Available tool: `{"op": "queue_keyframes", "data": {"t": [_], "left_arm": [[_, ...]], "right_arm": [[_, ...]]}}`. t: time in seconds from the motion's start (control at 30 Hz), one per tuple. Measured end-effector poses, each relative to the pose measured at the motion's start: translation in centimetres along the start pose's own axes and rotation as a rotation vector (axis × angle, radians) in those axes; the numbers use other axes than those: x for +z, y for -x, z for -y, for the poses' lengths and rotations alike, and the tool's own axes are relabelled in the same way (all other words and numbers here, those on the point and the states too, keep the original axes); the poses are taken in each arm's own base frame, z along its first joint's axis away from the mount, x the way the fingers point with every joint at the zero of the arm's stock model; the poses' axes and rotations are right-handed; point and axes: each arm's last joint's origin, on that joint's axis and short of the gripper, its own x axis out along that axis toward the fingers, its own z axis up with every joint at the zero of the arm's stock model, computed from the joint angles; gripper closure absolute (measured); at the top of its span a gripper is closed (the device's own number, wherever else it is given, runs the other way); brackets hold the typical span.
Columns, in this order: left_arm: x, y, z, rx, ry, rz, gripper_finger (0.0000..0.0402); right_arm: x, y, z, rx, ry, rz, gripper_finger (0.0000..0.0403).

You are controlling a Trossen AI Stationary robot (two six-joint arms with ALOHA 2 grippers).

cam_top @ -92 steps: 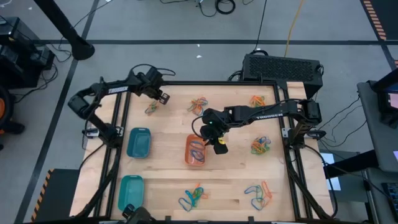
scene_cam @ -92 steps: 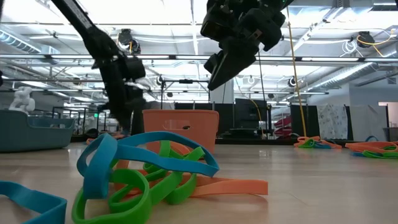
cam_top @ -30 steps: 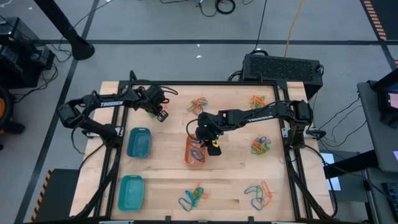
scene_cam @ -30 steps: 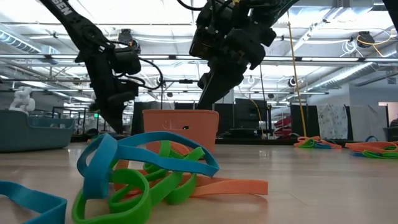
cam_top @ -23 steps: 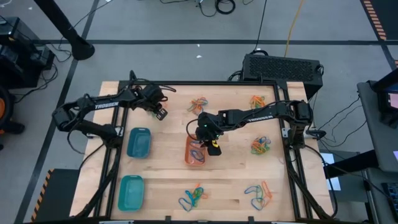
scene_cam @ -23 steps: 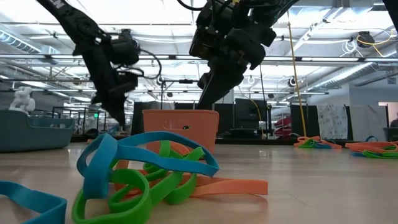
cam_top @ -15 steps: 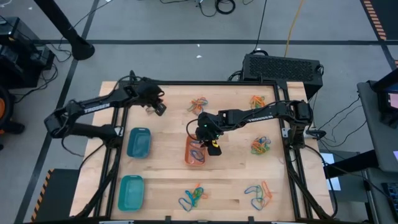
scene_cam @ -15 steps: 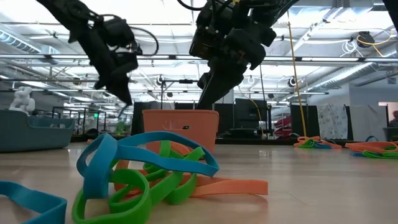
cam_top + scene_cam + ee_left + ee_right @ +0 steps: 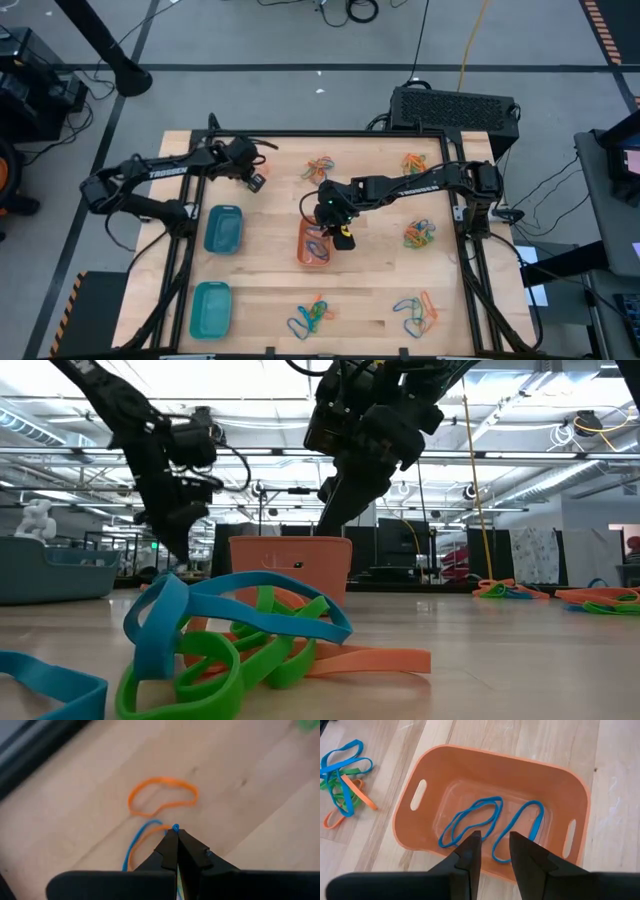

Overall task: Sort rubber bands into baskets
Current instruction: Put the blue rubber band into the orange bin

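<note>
Over the basket: right gripper [image 9: 491, 842] jaws spread above the smooth orange basket [image 9: 446, 765], two blue bands [image 9: 470, 820] inside.
Far-left corner: left gripper [image 9: 176, 834] pinching a thin blue band [image 9: 131, 851].

Two slim black jointed arms, white TROSSEN lettering along each forearm: left arm [image 9: 160, 172], right arm [image 9: 420, 183]. Black cables looped near left wrist. Yellow mark at right gripper [image 9: 342, 237]. Matte black tapered fingers [image 9: 469, 855], flat inner faces. Left gripper [image 9: 176, 836] fingers likewise black, pointed.
</note>
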Motion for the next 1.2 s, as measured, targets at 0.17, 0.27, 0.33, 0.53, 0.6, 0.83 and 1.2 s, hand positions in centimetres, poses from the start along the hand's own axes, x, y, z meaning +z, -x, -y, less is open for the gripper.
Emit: {"op": "queue_keyframes", "data": {"t": [0.17,0.27,0.33,0.53,0.6,0.83,1.2], "left_arm": [[-0.2,-1.1,-0.1,0.084,-0.018,-0.040,0.0398],[-0.3,-1.4,-0.1,0.106,-0.020,-0.058,0.0398],[-0.4,-1.5,0.0,0.074,-0.020,-0.069,0.0398],[-0.4,-1.6,0.0,0.076,-0.023,-0.078,0.0398],[-0.3,-1.5,-0.1,0.116,-0.023,-0.065,0.0398],[0.8,-1.1,-0.1,0.157,-0.023,0.000,0.0398],[2.6,1.5,0.7,0.159,-0.039,0.172,0.0398]], "right_arm": [[0.0,0.0,0.0,0.000,0.000,0.000,0.0310],[0.0,0.0,0.0,0.000,0.000,0.000,0.0310],[0.0,0.0,0.0,0.000,0.000,0.000,0.0310],[0.0,0.0,0.0,0.000,0.000,-0.001,0.0310],[0.0,0.0,0.0,0.000,0.000,-0.001,0.0310],[0.0,0.0,0.0,0.000,0.000,-0.001,0.0310],[-0.1,0.0,0.0,0.000,0.005,-0.007,0.0310]]}}
